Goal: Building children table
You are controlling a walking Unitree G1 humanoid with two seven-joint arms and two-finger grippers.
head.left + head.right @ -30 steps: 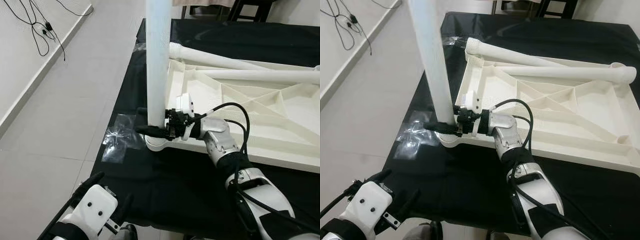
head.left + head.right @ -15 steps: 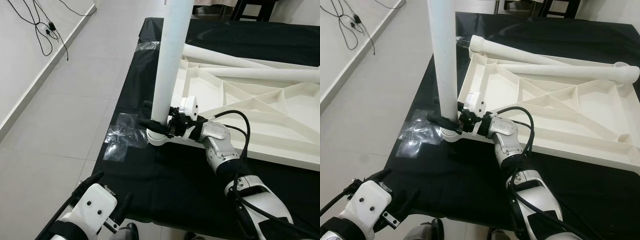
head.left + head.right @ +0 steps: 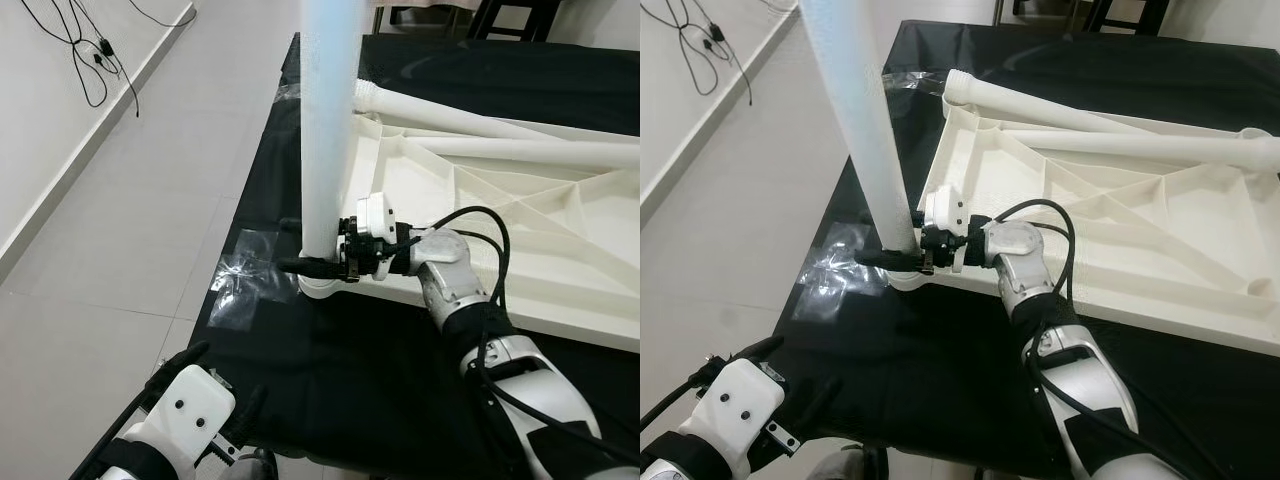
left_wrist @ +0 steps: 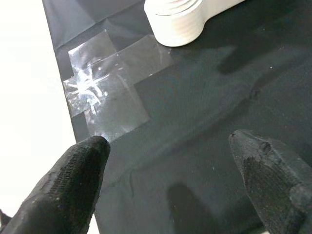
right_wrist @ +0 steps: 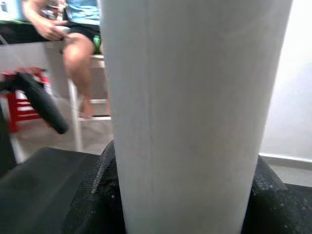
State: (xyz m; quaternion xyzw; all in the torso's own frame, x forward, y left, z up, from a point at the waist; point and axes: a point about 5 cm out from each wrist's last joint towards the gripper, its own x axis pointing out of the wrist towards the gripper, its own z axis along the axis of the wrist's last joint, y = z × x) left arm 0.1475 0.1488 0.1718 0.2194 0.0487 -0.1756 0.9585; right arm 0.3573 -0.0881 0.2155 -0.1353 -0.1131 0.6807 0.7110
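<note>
At the far left, black cables (image 3: 85,60) hang against the white wall above the pale tiled floor (image 3: 120,220). The left end effector (image 3: 205,400) hangs low beside the near edge of the black cloth-covered desk (image 3: 330,360), its two black fingers (image 4: 73,187) spread apart and holding nothing. Just ahead of it, clear crinkled sheets of plastic film (image 4: 105,90) lie flat on the cloth.

Beyond the film, a tall white round plastic table leg (image 3: 328,130) stands nearly upright, its foot seated in the round corner socket (image 3: 322,288) of the upturned white ribbed plastic tabletop (image 3: 520,230), which lies on the desk. The right end effector (image 3: 305,262) is clamped around this leg just above the socket, one black finger (image 5: 92,195) on each side of it, touching it.

To the right of that end effector, two more long white plastic legs (image 3: 500,130) lie across the tabletop's far edge. In the right wrist view a seated person's legs (image 5: 78,63) and a red stool (image 5: 22,100) show behind the held leg.

No writing or labels can be read.
</note>
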